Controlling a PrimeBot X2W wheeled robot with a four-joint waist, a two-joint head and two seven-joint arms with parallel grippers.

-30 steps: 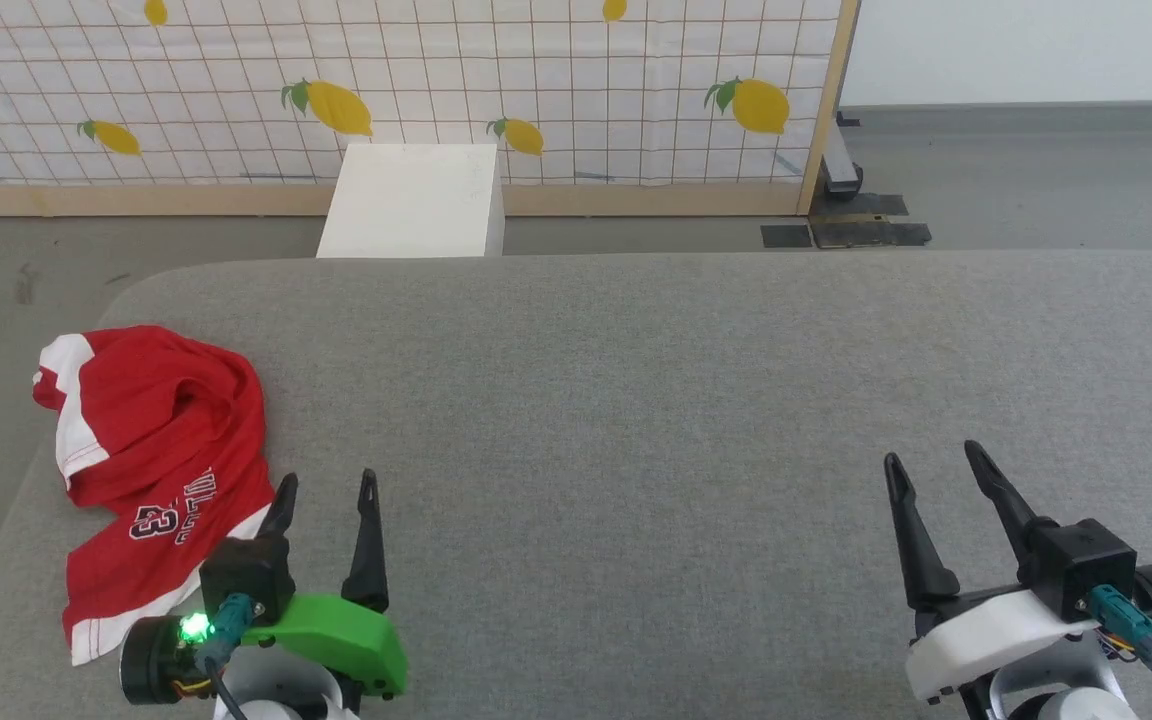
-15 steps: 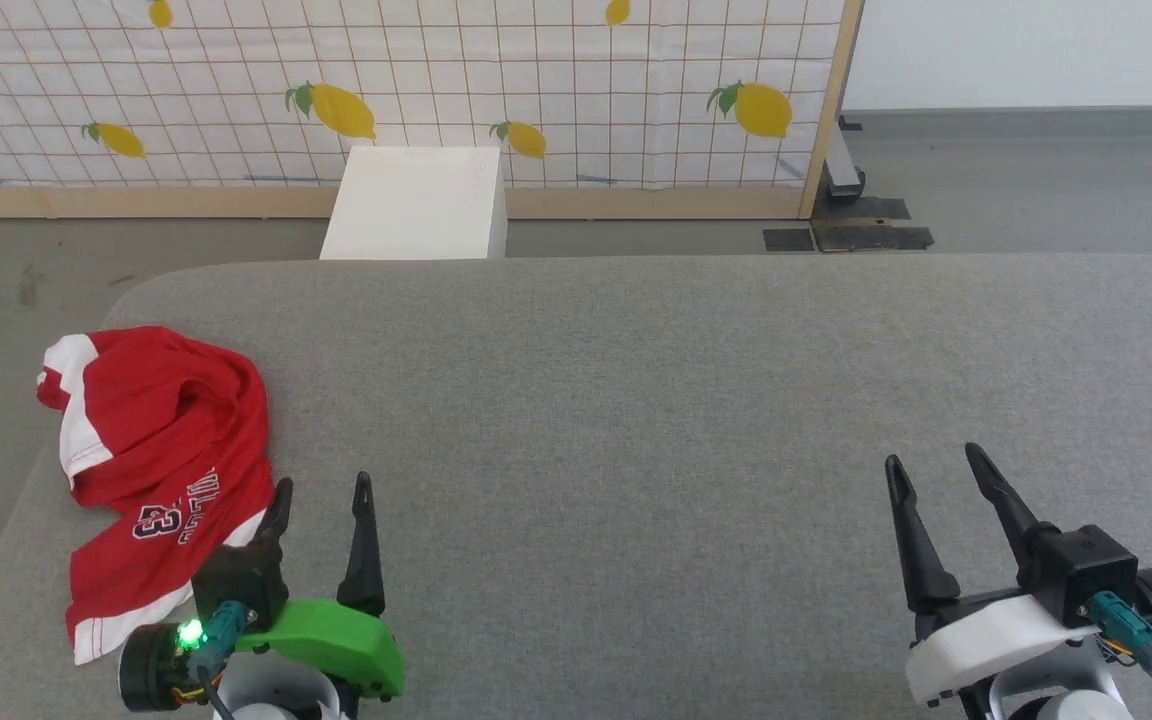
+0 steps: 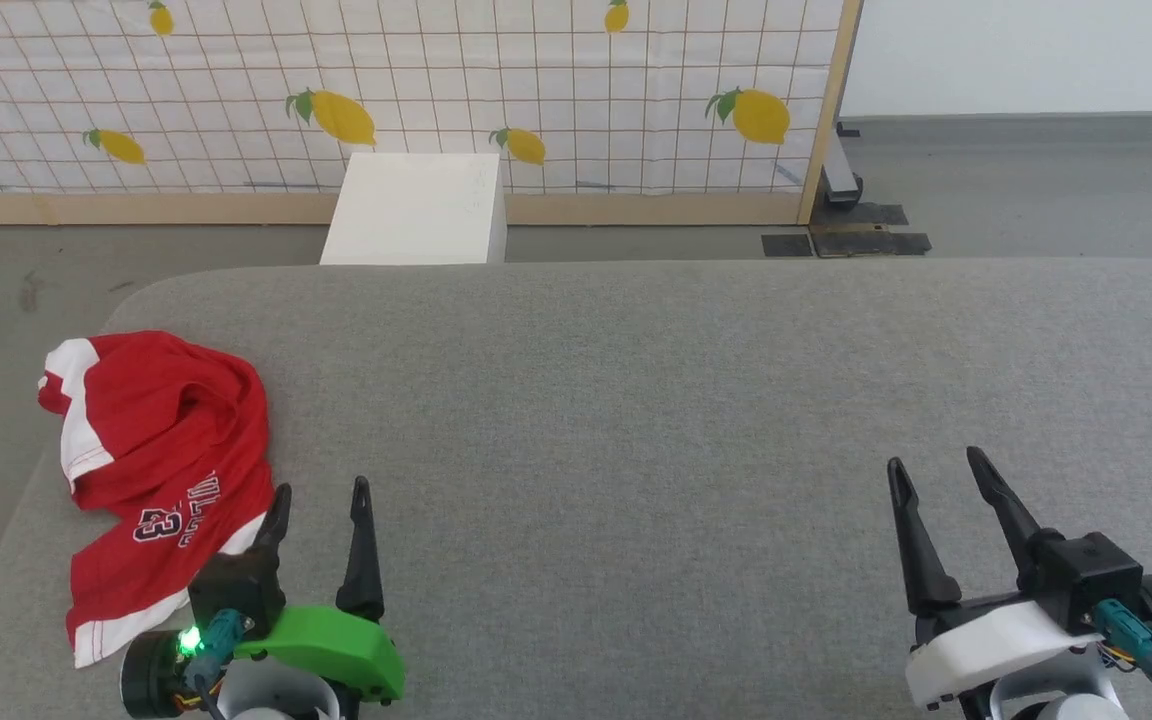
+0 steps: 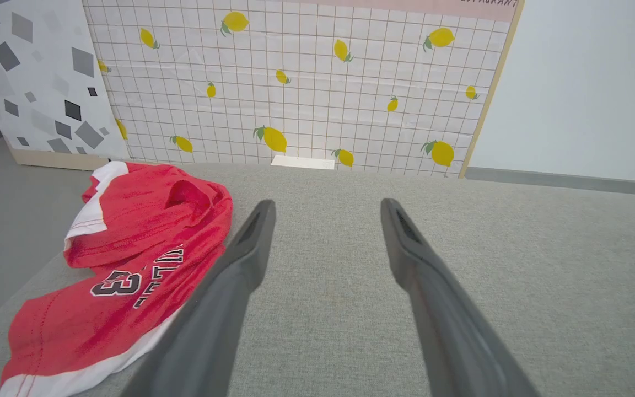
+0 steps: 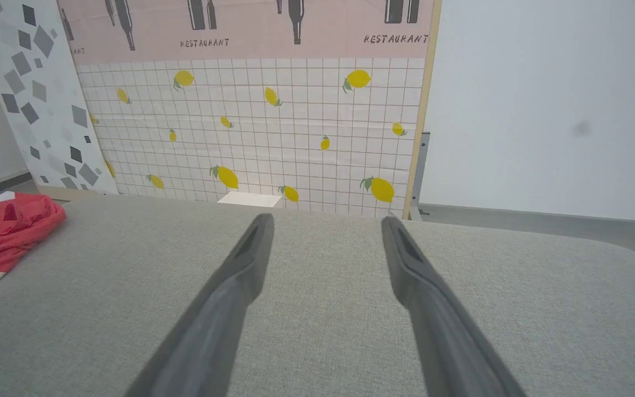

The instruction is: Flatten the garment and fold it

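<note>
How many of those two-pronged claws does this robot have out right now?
2. The left gripper sits at the lower left, beside the red garment; the right gripper at the lower right, over the grey surface. Both are open.

Both arms are hanging low in the head view right now. The left gripper (image 3: pixel 322 487) is sitting at lower left, its two dark fingers spread wide and pointing up (green wrist cover (image 3: pixel 326 645), little light (image 3: pixel 190 640) glowing). The right gripper (image 3: pixel 936 458) is doing the same at lower right, fingers parted too and leaning slightly left.
</note>
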